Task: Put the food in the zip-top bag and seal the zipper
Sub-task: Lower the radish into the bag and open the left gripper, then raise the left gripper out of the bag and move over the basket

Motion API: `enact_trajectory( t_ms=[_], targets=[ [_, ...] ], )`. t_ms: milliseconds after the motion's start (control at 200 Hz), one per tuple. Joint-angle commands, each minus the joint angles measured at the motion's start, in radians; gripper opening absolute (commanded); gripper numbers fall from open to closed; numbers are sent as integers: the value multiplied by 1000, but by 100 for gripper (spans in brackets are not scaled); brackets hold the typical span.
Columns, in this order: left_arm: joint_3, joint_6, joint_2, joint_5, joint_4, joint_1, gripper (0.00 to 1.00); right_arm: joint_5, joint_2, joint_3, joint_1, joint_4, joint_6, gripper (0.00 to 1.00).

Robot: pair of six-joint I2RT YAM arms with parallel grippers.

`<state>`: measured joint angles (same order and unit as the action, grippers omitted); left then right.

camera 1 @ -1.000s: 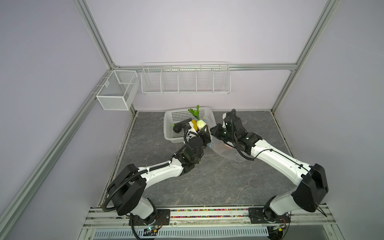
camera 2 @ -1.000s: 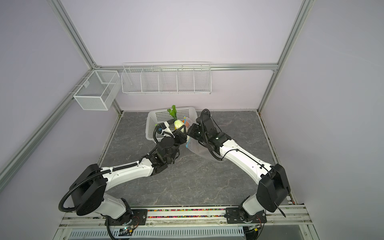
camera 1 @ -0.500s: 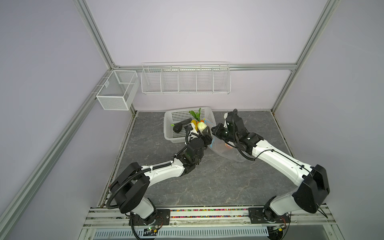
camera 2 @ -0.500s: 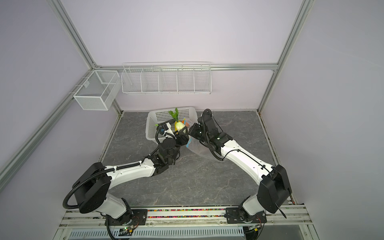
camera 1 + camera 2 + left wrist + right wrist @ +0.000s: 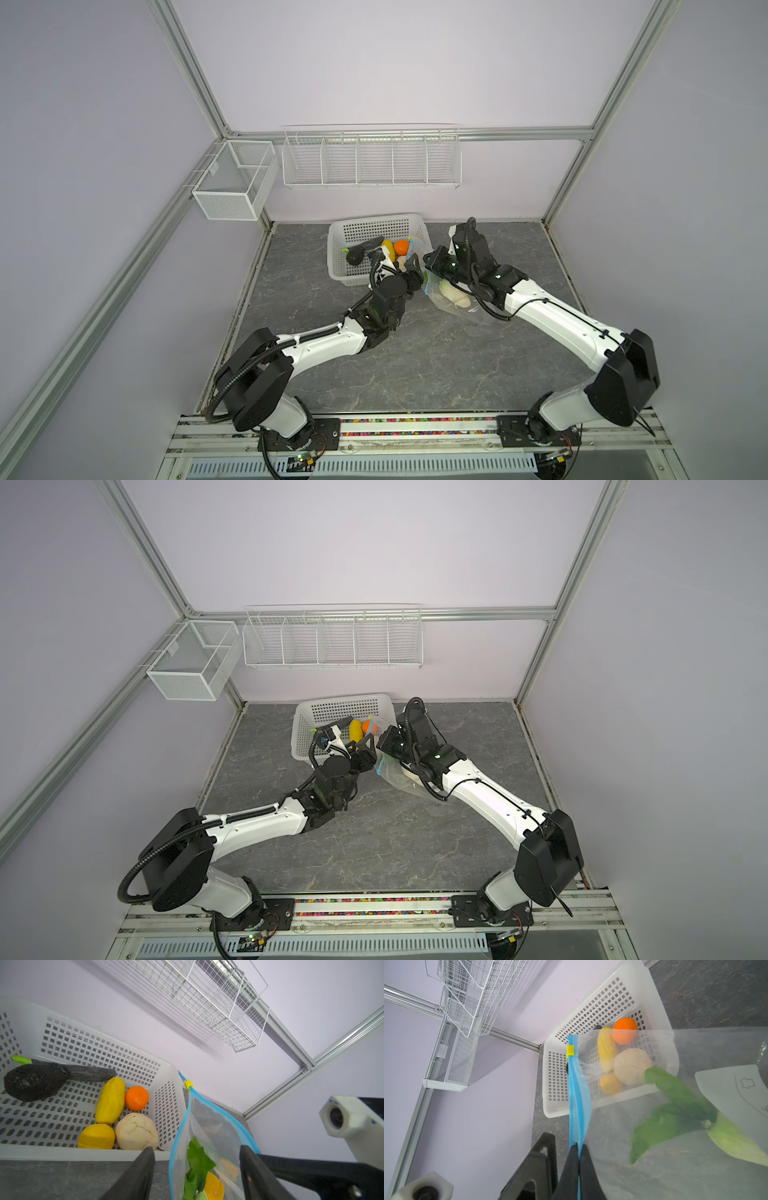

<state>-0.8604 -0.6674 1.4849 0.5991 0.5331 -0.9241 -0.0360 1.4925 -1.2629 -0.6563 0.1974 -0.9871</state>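
Partly done: at the centre of a top view, the zip-top bag [image 5: 451,299] holds a leafy vegetable [image 5: 675,1105]. Its zipper [image 5: 576,1095] is unsealed, pinched by the right gripper [image 5: 579,1147]. The left gripper [image 5: 196,1148] is spread, grasping nothing. Several food pieces [image 5: 136,1130] lie in the basket [image 5: 83,1043] beside the bag.
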Motion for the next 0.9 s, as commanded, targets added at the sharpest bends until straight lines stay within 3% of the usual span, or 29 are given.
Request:
enact_trajectory(
  t_ms=[0,180,335,505,645,895],
  targets=[
    [20,65,-94,33,-43,-5,64,-12,-51,26,9,-6,7,6],
    [32,116,-173,-61,-162,12,65,-48,-76,54,9,5,39,6],
    [-31,99,-146,-183,-302,95,69,-41,-78,82,0,-1,38,6],
    [-219,157,-49,-187,-578,171,72,-69,-109,96,-4,13,70,6],
    [-392,185,71,-270,-789,241,76,-68,-104,94,-8,21,97,6],
    [-694,196,261,-269,-1147,330,78,-89,-96,91,-11,28,135,6]
  ],
)
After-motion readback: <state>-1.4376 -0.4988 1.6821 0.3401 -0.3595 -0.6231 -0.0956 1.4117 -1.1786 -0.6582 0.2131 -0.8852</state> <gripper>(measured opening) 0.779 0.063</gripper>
